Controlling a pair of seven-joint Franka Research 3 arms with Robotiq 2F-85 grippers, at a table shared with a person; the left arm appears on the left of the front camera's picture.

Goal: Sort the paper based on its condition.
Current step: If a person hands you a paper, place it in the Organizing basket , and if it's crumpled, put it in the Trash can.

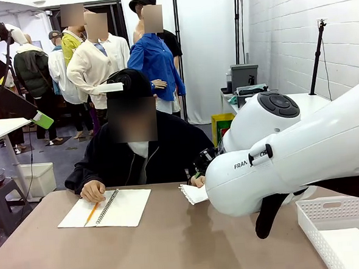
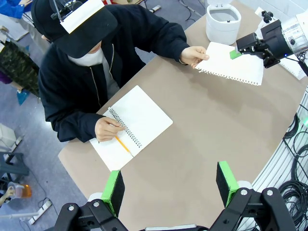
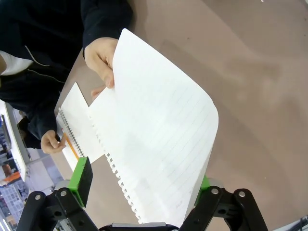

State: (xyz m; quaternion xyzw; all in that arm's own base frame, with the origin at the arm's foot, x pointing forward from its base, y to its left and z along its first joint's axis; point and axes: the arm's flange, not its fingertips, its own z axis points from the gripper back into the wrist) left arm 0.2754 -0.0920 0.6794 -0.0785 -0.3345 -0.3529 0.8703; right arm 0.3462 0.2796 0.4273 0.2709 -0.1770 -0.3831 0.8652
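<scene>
Here left claw (image 2: 169, 178) gapes over bare table (image 2: 202, 139), right claw (image 3: 142, 180) gapes at paper (image 3: 159, 120)'s edge.

The right arm (image 1: 314, 144) is glossy white with rounded casings, a dark grey joint cover (image 1: 279, 104) and black lettering (image 1: 245, 163), the left tool (image 2: 170, 185) and right tool (image 3: 142, 182) are black with green pads (image 2: 114, 190), and the person (image 2: 96, 82) wears a black cap (image 2: 79, 31) and black zip jacket (image 2: 144, 33).

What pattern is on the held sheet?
The paper is white, faintly ruled; right wrist view shows it best.
</scene>
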